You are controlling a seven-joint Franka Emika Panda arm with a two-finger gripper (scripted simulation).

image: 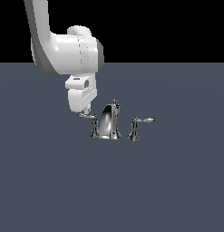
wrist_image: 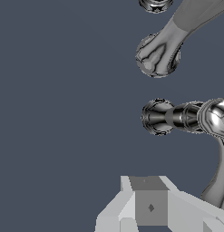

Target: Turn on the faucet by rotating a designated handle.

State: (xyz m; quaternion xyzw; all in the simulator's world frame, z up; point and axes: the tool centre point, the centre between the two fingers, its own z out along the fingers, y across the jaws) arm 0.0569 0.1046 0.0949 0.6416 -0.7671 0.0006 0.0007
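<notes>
Faucet (image: 107, 122) sits mid-scene on a flat, matte slate-blue floor (image: 177, 190). It's polished chrome throughout, mirror-like with dark and bright banding. The spout is a curved piece that flares wide toward its base, with a small knob on a thin stem on top.

Two separate lever handles flank it, each on a small flared post. The handle (image: 92, 122) is on the exterior view's left of the spout, touching or just beside its base; its thin lever sticks out toward that view's left. The twin handle (image: 137, 128) stands apart on that view's right, lever pointing right, ending in a rounded tip.

In the wrist view, the handle (wrist_image: 186, 118) shows as a round flared post seen end-on with a ribbed neck and a bulbous chrome hub, the lever curving away from it. The spout (wrist_image: 161, 53) reads as a smooth flared chrome shape; another chrome piece is cut off by the frame edge, so I can't identify it.

Arm is glossy white with grey joint sections, rounded casings. The gripper (image: 85, 112) hangs right above the lever's outer end, at or very near contact. One pale finger (image: 85, 110) is visible there; contact can't be confirmed. The wrist view shows only the grey-white faceted gripper body (wrist_image: 152, 206), no fingertips. Jaw opening: cannot tell from either view. Nothing visibly held.
</notes>
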